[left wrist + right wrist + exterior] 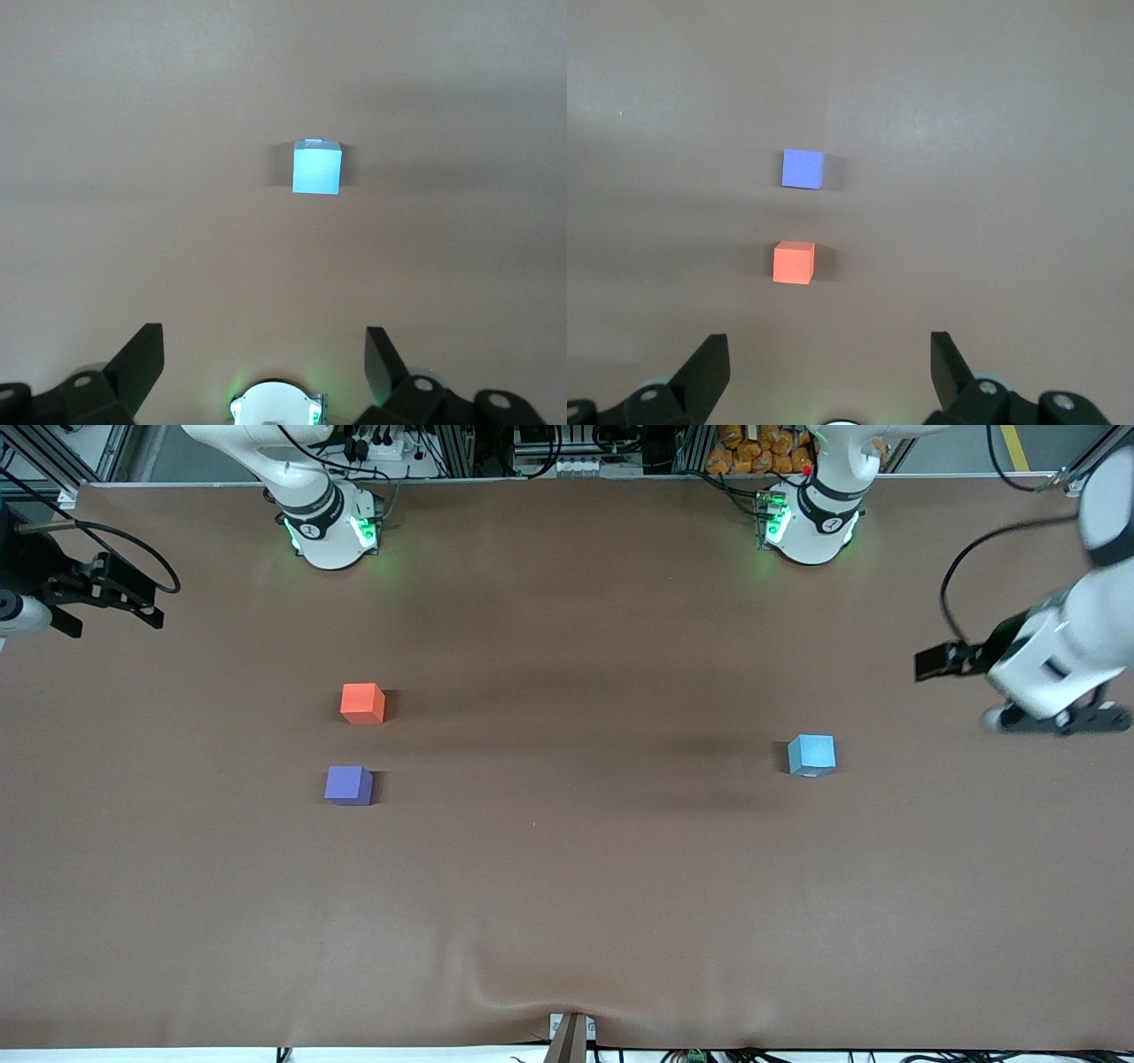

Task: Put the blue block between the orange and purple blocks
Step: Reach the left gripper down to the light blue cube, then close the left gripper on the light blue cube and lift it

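Note:
The blue block (811,755) sits on the brown table toward the left arm's end; it also shows in the left wrist view (316,167). The orange block (362,702) and the purple block (348,786) sit toward the right arm's end, with a gap of about one block width between them and the purple one nearer the front camera. Both show in the right wrist view, purple (803,168) and orange (794,262). My left gripper (1059,720) (264,363) is open and empty, raised at the table's end past the blue block. My right gripper (89,593) (829,363) is open and empty, raised at the other end.
The right arm's base (332,522) and the left arm's base (811,522) stand at the table's edge farthest from the front camera. A small bracket (571,1036) sits at the edge nearest that camera. The brown table cover (567,886) wrinkles slightly there.

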`<state>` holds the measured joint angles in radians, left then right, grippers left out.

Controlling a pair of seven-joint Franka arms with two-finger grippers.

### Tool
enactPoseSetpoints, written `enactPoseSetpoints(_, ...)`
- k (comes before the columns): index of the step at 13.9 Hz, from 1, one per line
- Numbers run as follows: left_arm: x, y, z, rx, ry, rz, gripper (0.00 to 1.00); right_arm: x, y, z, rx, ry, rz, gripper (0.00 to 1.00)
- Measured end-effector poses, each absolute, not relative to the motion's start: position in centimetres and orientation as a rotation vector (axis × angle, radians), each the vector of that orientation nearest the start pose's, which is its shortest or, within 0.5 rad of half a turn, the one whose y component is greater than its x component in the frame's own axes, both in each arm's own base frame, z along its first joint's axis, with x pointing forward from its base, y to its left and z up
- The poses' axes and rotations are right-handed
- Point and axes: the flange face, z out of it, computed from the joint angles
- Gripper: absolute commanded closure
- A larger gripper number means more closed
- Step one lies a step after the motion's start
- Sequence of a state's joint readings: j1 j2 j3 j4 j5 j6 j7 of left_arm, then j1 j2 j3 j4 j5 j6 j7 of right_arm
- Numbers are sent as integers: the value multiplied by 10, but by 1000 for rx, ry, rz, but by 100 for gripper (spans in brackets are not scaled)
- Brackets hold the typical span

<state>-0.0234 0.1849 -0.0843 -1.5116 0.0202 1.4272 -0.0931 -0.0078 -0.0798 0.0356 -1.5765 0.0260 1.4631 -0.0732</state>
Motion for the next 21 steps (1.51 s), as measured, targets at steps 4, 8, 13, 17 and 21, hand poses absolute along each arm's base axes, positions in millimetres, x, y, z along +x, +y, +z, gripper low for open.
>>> enactPoseSetpoints(4, 595, -62, 461, -3072, 25, 481, 0, 518, 18, 653, -3113, -159, 58, 0)
enactPoseSetpoints(8, 578, -83, 369, -3084, 54, 430, 0, 518, 16, 653, -3113, -154, 60, 0)
enactPoseSetpoints(13, 542, -88, 299, -3073, -57, 435, 0, 517, 14, 652, -3112, -150, 73, 0)
enactPoseSetpoints(17, 532, -78, 269, -3097, -95, 348, 0, 517, 13, 652, -3112, -146, 76, 0)
enactPoseSetpoints(21, 539, -67, 241, -3121, -136, 288, 0, 517, 13, 652, -3112, -146, 77, 0)
